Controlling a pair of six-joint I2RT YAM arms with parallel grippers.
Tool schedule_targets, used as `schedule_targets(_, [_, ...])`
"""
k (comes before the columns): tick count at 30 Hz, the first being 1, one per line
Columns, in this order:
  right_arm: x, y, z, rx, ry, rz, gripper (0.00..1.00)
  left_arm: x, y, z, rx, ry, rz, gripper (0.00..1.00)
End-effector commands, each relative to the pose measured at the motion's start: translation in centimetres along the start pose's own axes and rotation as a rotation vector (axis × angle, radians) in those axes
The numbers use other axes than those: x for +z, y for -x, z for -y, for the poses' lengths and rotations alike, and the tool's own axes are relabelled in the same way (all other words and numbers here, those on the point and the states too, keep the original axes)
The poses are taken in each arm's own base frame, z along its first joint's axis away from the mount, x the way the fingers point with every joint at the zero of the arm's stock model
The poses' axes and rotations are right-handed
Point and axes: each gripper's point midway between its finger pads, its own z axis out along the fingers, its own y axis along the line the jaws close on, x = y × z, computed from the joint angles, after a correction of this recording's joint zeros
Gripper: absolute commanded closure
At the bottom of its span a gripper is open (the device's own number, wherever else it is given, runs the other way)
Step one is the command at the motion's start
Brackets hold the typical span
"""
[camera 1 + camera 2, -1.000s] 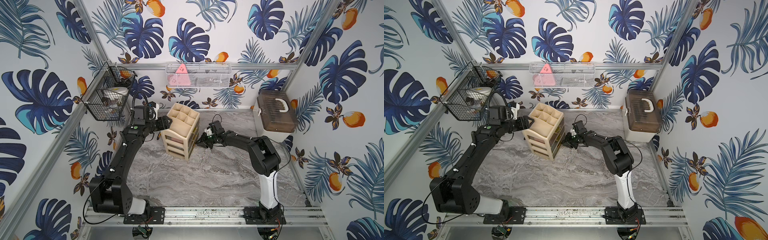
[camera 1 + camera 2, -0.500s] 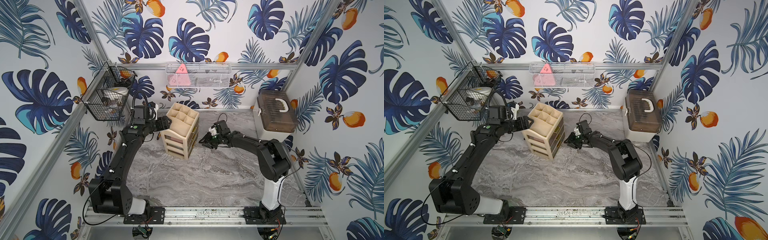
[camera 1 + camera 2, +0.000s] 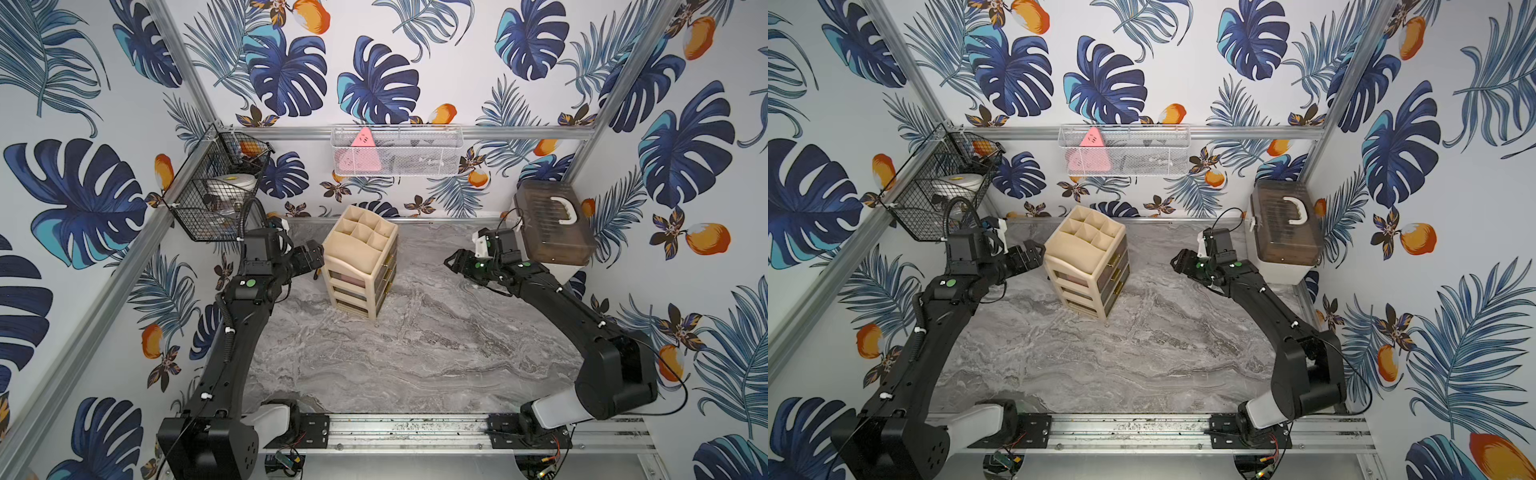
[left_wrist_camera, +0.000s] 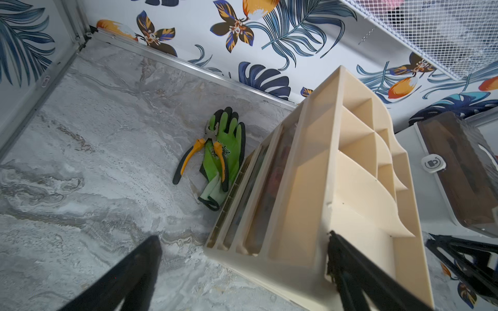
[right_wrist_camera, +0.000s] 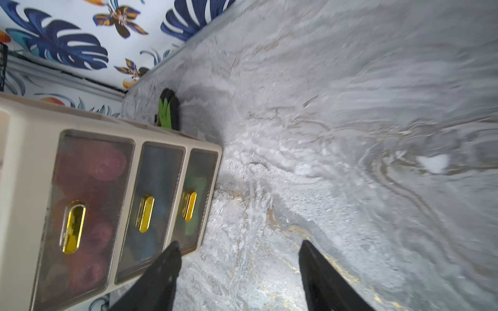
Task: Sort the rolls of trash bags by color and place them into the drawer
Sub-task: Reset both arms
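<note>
The beige drawer unit (image 3: 360, 266) (image 3: 1086, 266) stands mid-table with open compartments on top. Its three tinted drawers with gold handles are shut. Through their fronts the rolls of trash bags show dimly: pink (image 5: 105, 164) in the top drawer, blue (image 5: 159, 212) in the middle one, green (image 5: 198, 188) in the bottom one. My left gripper (image 3: 314, 258) (image 4: 244, 238) is open at the unit's left top corner, one finger (image 4: 347, 264) lying against its top edge. My right gripper (image 3: 452, 263) (image 5: 239, 244) hangs open and empty over bare table, right of the unit.
A green work glove (image 4: 223, 150) with orange-handled pliers (image 4: 188, 159) lies left of the unit. A brown lidded box (image 3: 552, 224) stands at the back right. A black wire basket (image 3: 216, 191) and a white mesh basket (image 3: 395, 149) hang on the walls.
My right gripper has pulled back to the right, away from the drawer fronts, and opened. The left gripper has opened wide beside the unit while its arm moved back to the left.
</note>
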Motion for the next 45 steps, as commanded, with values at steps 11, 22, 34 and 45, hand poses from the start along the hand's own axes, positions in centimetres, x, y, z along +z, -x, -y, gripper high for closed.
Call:
schedule_targets(11, [-6.1,3.4,3.0,-0.165,-0.163,0.336,0.26,-0.7,-2.3,-4.6,0.007,0.192,0.051,0.02])
schedule_targets(22, [-3.7,1.4,0.9,-0.235,-0.034,0.176,0.26,-1.8,1.2,0.7,-0.002,-0.039,0.096,0.02])
schedule_targets(34, [-4.5,3.0,1.1,-0.241,-0.050,0.274,0.26,-3.2,2.1,-4.9,-0.038,0.296,0.152,0.01])
schedule_targets(45, [-6.5,3.7,2.9,-0.407,-0.142,0.444,0.26,1.4,-2.9,-7.7,0.064,0.361,-0.040,0.01])
